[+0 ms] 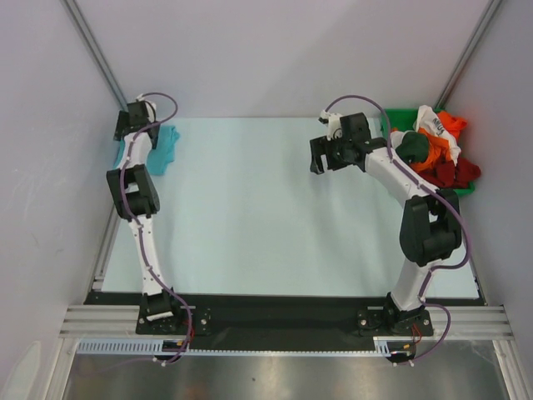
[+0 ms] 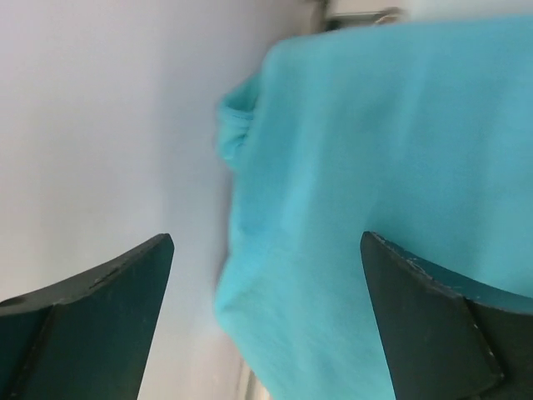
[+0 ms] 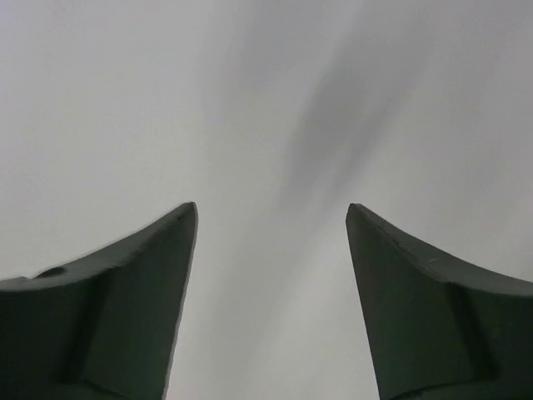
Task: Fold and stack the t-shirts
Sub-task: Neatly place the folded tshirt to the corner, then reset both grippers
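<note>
A turquoise t-shirt (image 1: 164,147) lies bunched at the far left corner of the table, partly under my left arm. In the left wrist view the turquoise t-shirt (image 2: 375,183) fills the right side, and my left gripper (image 2: 266,250) stands open just above it with nothing pinched. A heap of orange, red, dark green and white t-shirts (image 1: 440,150) sits in the bin at the far right. My right gripper (image 1: 323,155) hangs open above the bare table left of that heap; between its fingers (image 3: 271,217) I see only pale surface.
The green plastic bin (image 1: 401,117) stands at the far right corner under the heap. Grey walls close in on the left, back and right. The pale table top (image 1: 266,217) stretches between the two arms.
</note>
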Tool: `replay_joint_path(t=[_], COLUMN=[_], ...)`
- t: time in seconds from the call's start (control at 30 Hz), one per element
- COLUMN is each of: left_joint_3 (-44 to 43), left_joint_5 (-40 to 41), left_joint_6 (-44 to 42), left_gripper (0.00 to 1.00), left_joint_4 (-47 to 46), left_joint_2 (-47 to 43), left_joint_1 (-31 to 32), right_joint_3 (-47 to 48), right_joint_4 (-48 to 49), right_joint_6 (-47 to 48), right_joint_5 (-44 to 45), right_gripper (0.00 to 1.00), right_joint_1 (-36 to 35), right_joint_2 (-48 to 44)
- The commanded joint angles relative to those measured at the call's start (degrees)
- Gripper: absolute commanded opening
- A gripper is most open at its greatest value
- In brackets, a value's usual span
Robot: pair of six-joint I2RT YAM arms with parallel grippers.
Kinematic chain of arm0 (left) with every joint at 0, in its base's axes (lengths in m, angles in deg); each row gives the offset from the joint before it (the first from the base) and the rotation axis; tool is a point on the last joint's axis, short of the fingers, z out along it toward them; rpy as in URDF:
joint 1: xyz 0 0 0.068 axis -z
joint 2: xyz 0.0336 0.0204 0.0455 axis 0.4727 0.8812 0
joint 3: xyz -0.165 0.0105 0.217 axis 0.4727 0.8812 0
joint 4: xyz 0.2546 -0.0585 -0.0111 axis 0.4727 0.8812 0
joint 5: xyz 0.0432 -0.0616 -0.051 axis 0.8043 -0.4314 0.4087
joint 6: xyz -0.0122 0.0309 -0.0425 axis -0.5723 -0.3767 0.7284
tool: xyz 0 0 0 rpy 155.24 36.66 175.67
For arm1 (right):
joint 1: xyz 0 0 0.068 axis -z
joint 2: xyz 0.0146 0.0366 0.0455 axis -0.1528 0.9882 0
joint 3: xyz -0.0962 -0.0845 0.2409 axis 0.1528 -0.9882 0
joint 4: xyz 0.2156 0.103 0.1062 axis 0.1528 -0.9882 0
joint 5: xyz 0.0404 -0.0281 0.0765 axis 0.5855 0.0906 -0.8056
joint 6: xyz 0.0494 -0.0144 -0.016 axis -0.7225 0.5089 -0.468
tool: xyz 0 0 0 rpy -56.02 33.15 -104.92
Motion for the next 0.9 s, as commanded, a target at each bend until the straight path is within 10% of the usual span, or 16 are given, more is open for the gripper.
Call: replay_joint_path(t=[0.0, 0.47, 0.87], left_joint_3=[11.10, 12.72, 20.31], left_joint_5=[-4.09, -25.62, -29.76], left_joint_6=[-0.40, 26.56, 21.93], left_gripper=[1.00, 1.00, 1.00], left_joint_4=[-10.73, 12.54, 16.05], left_joint_2=[-13.39, -26.67, -29.49], left_joint_1=[6.50, 21.19, 22.24], right_joint_3=[2.27, 6.22, 5.53], right_joint_4=[3.80, 10.13, 9.69], right_joint_6=[0.04, -5.40, -7.88], right_joint_5=[5.64, 23.15, 25.44], right_gripper=[0.97, 1.00, 1.00], right_joint_1=[-0.58, -3.66, -6.82], right_joint_2=[0.41, 2.17, 3.92])
